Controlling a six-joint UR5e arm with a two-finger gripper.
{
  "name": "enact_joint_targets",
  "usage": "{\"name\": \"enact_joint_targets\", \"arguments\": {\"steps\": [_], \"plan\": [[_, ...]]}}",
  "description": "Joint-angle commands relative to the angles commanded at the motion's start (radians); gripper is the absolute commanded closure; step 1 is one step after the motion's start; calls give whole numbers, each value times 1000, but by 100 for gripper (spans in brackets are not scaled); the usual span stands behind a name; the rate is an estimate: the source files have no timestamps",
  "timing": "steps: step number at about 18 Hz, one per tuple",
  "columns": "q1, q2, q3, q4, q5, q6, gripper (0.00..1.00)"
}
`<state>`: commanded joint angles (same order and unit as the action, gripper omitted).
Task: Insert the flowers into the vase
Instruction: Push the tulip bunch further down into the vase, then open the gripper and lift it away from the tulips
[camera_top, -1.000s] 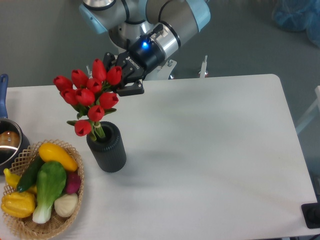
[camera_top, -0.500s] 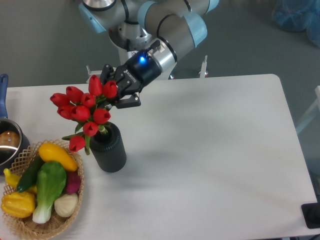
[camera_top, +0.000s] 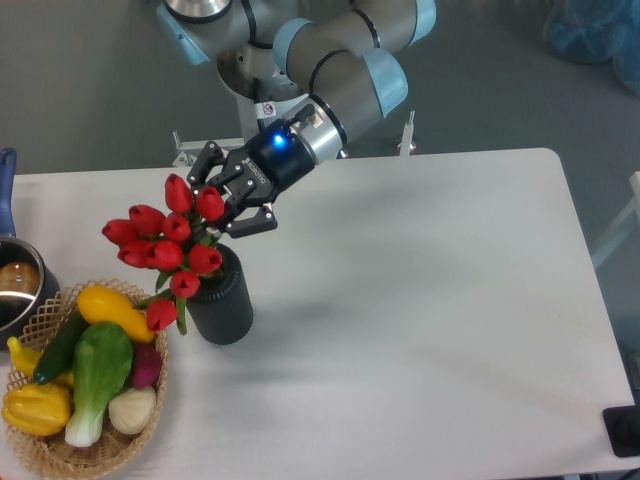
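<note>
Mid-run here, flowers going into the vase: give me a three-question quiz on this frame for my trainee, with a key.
1. True or false: the flowers stand upright in the vase.
2. What lies left of the vase? A) a wicker basket of vegetables B) a stack of plates C) a laptop
3. Fill in: the gripper is at the ____ end of the bunch.

Key
1. False: the bunch leans left, and its lowest bud hangs beside the vase above the basket rim.
2. A.
3. Upper: it sits among the top buds; whether its fingers are closed on anything cannot be told.
</note>
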<state>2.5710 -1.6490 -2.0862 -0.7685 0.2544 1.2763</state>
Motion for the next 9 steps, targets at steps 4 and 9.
{"name": "enact_joint_targets", "arguments": {"steps": [4, 9], "plan": [[-8, 5, -5, -2, 31, 0, 0], [-14, 14, -3, -3, 158, 2, 0]]}}
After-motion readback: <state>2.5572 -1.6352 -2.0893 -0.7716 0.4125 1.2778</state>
